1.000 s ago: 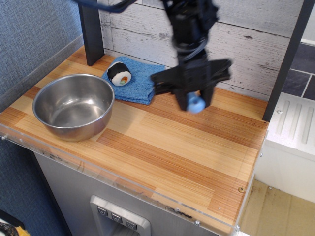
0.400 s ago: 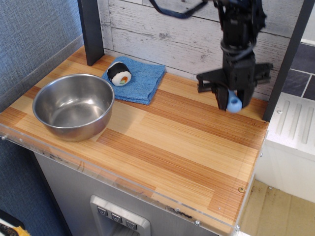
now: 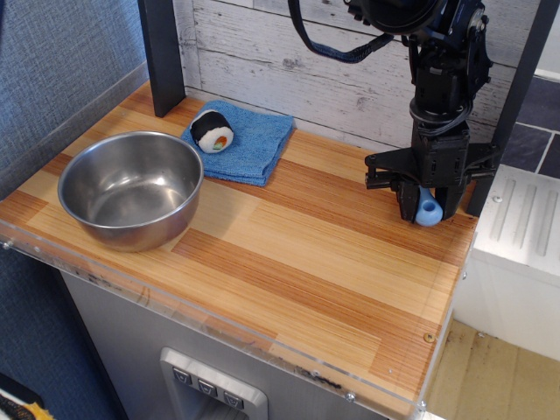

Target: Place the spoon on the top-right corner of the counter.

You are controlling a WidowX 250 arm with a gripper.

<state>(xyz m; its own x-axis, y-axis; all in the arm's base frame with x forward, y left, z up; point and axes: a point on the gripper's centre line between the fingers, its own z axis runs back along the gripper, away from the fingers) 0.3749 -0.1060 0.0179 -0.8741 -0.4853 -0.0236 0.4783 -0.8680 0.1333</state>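
Note:
My gripper (image 3: 428, 208) hangs low over the far right end of the striped wooden counter (image 3: 289, 262), close to the back wall and the black post. It is shut on the spoon (image 3: 428, 212), of which only the light-blue handle end shows between the fingers; the grey bowl of the spoon is hidden. The handle tip is at or just above the counter surface; I cannot tell whether it touches.
A large steel bowl (image 3: 131, 188) stands at the front left. A blue cloth (image 3: 244, 141) with a toy sushi roll (image 3: 212, 129) lies at the back middle. Black posts (image 3: 162, 54) rise at the back left and back right. A white ridged surface (image 3: 525, 223) lies to the right.
My gripper has carried the spoon from the counter's back middle to the far right end and has lowered it toward the surface. Nothing else has moved.

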